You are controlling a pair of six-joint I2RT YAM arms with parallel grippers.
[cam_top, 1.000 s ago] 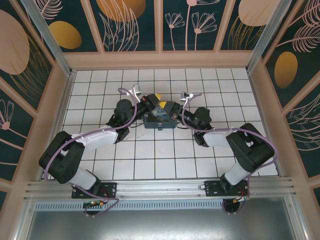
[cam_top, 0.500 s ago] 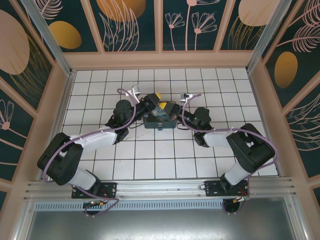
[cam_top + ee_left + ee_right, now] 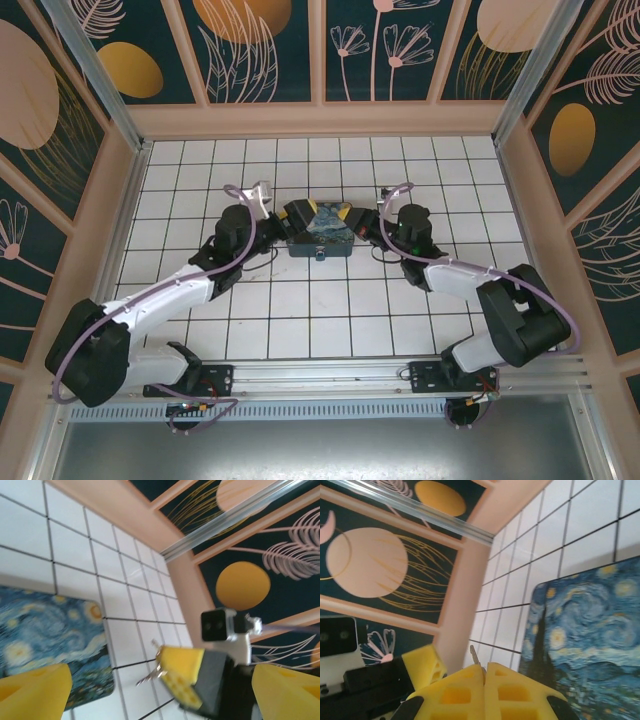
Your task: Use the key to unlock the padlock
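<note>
Right gripper (image 3: 484, 680) is clamped on the key (image 3: 474, 655), with the blade poking out past the pads. We read that as presenting it for insertion. Left gripper (image 3: 160, 692) is wide open and holds nothing, its pads apart from the right one across a gap above the painted box (image 3: 590, 625), probably free to steady the lock. Padlock (image 3: 320, 254): we think it's the small pale bit on the box's near edge, too small to confirm. We can't make out a keyhole, and the left wrist view is blurry.
</note>
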